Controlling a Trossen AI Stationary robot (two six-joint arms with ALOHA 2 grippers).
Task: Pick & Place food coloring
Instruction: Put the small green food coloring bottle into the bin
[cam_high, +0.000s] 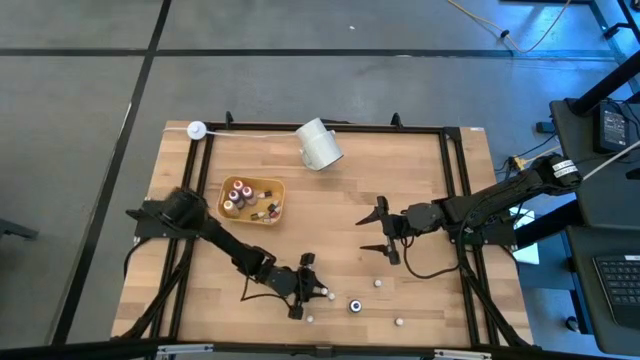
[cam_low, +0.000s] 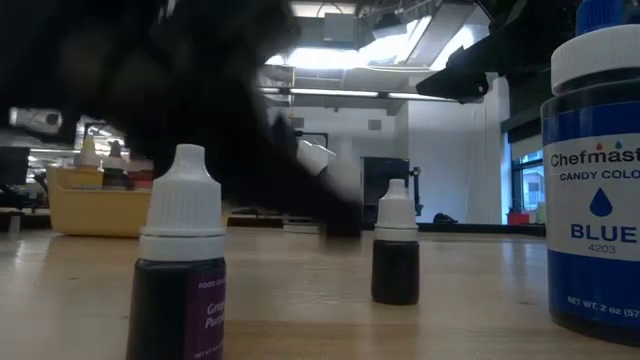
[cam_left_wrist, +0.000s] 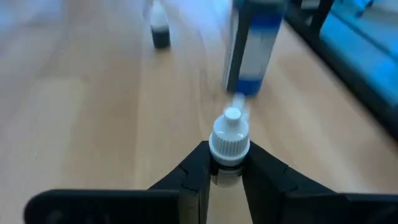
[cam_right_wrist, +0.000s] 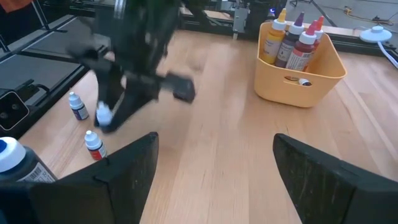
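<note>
Your left hand (cam_left_wrist: 225, 171) pinches a tiny white-capped dropper bottle (cam_left_wrist: 229, 140) just below its ribbed cap, well away from the yellow tray (cam_high: 278, 190) on the table (cam_high: 340, 215). Treat it as light, stiff, slippery plastic and grip the neck. Your right hand (cam_high: 380, 231), fingers spread wide, waits empty farther from the tray.
</note>
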